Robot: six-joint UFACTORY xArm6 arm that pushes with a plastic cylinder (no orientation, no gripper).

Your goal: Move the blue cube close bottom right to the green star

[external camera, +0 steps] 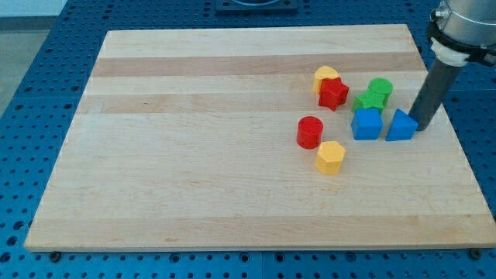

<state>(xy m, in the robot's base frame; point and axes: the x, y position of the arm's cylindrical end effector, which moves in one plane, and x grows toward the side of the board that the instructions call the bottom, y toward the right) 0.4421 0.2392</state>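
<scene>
Table (194, 178) is bare wood on the view's left; blocks all cluster toward the view's right. Going left to right: red cylinder (309, 132), w/ a yellow hexagon (330, 157) just below-right of it; a yellow block (325, 76) higher up, partly hidden behind a red star (333, 94). Then the blue cube (366, 123), sitting just under the green star (370, 100) and touching it or nearly so; a green cylinder (380, 87) is at the star's upper right. Next, a blue triangle (401, 125) just beside the cube on its right, small gap btwn them or none, can't tell. My tip (423, 124) comes last, at the triangle's right edge, apparently in contact. No hand on this rig, just the rod, so nothing opens, closes or grips. Key relation: cube lies to the view's left of my tip, w/ the triangle btwn the two, all three roughly on one horizontal line. Cube is now below the star, a touch left of centre; goal spot is below-right of the star, approx. where the triangle's left side sits. So a push from here would prob. drive the triangle into the cube and send it leftward, wrong way. Judgement: tip needs to get round to the cube's left side and nudge it rightward, and the triangle likely has to clear first.
</scene>
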